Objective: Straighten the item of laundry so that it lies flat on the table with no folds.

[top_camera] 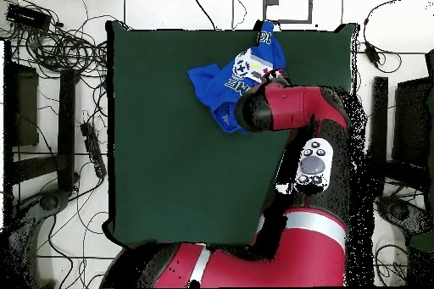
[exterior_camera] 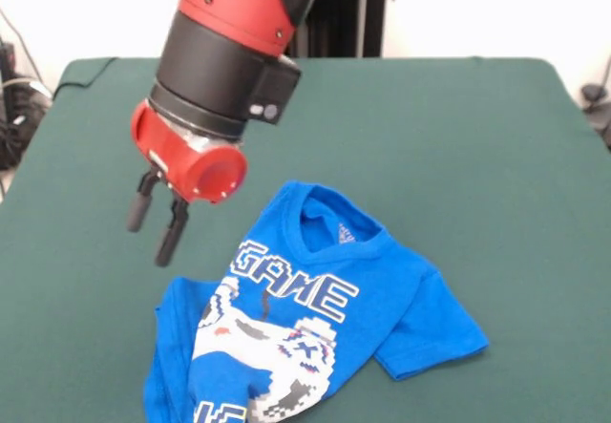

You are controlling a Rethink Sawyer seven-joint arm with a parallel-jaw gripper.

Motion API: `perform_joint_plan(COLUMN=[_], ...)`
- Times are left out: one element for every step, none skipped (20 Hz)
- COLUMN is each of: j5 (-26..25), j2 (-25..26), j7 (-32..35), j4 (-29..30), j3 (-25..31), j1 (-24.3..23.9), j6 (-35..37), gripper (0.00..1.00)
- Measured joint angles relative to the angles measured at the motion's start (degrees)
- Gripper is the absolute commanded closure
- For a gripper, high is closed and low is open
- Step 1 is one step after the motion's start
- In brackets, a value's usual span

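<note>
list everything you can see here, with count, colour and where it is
bright blue short-sleeved T-shirt with white GAME lettering and a controller print: one, blue and white, rumpled on the table's near side in the front view, lower hem bunched
large table with dark green cloth top: one, dark green, filling most of both views
tangled black cables: several, black, on the floor beside the table in the overhead view
red and black arm: one, coming down from above
tool: one, black fingers apart, hanging above bare cloth beside the shirt, holding nothing
</note>
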Motion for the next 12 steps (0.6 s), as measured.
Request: perform_joint_plan(j5=[0.0, 0.0, 0.0, 0.0, 0.0, 0.0, 0.0, 0.1, 0.1, 0.1, 0.2, 0.3], j2=[0.4, 0.9, 1.6, 1.9, 2.5, 2.8, 3.2, 4.2, 4.5, 4.6, 5.4, 5.8], j7=[0.0, 0.0, 0.0, 0.0, 0.0, 0.0, 0.0, 0.0, 0.0, 0.0, 0.0, 0.0], j4=[0.0, 0.0, 0.0, 0.0, 0.0, 0.0, 0.0, 0.0, 0.0, 0.0, 0.0, 0.0], j3=[0.0, 0.0, 0.0, 0.0, 0.0, 0.0, 0.0, 0.0, 0.0, 0.0, 0.0, 0.0], j1=[0.0, 0.1, 0.2, 0.2, 0.3, 0.3, 0.4, 0.7, 0.8, 0.8, 1.0, 1.0], j6=[-0.1, -0.3, -0.6, -0.8, -1.1, -1.3, -1.6, -2.3, -2.6, -2.6, -3.0, -3.2], gripper=[0.0, 0.0, 0.0, 0.0, 0.0, 0.0, 0.0, 0.0, 0.0, 0.0, 0.0, 0.0])
